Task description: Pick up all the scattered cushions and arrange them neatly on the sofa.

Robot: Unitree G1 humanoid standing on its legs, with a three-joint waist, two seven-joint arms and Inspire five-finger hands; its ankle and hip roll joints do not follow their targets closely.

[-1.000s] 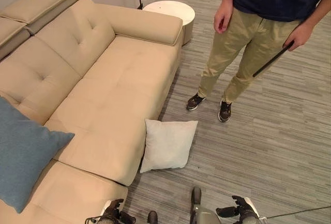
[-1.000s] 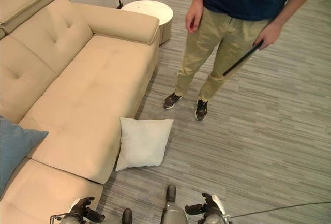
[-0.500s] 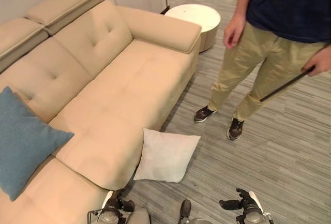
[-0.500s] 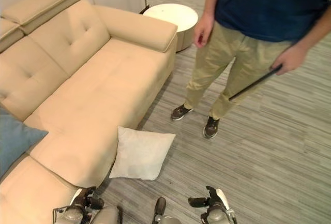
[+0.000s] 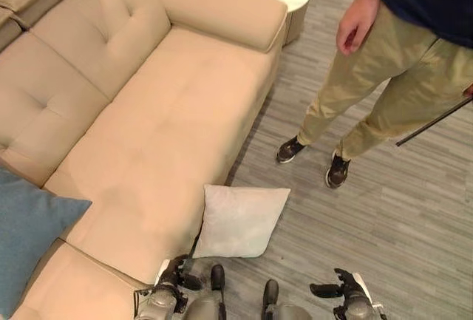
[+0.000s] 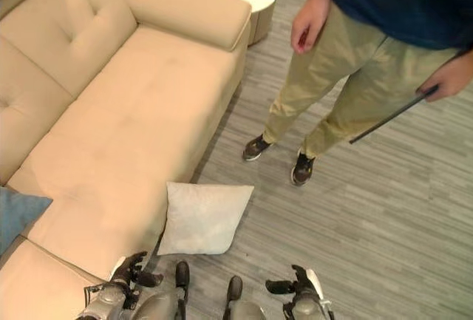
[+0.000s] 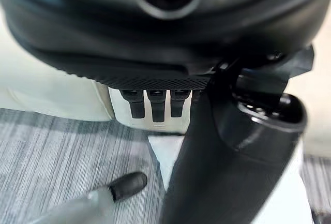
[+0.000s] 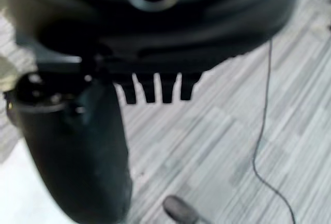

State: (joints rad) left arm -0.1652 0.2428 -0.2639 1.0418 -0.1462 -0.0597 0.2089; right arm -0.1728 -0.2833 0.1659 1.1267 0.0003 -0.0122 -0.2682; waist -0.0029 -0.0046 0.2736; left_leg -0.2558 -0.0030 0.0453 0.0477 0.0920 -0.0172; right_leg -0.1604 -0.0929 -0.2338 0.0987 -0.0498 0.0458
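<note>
While the white cushion (image 5: 240, 220) lies on the floor (image 5: 414, 216), leaning against the near front edge of the sofa (image 5: 170, 120), you hold both hands low, near the view's bottom edge. The left hand (image 5: 174, 274) and right hand (image 5: 341, 290) appear relaxed and empty, ready to reach. A blue cushion (image 5: 29, 242) already rests on the sofa's left. A person (image 5: 384, 83) stands far right.
</note>
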